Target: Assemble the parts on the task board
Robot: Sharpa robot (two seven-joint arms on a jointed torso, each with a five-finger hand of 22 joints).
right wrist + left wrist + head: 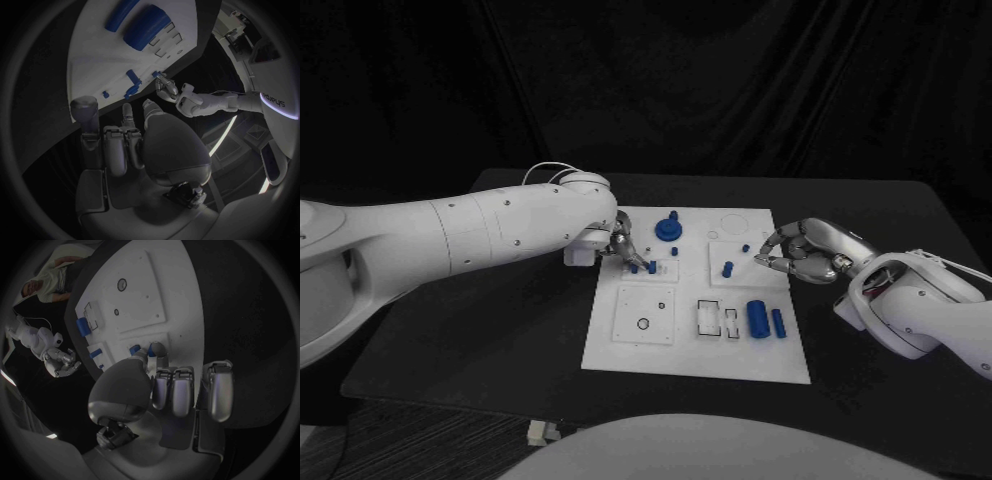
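While the left robot hand (615, 250) pinches a small blue peg (636, 267) on the white rectangular task board (646, 355), keep it upright; the right robot hand (800, 252) hovers curled, holding nothing, beside the board.

The head camera looks down from above the near edge onto the flat white rectangular task board (697, 345). Each wrist camera sits close behind its own silver hand, left hand (156, 390) and right hand (140, 142), facing the board (147, 295) (94, 55), which all three views share.
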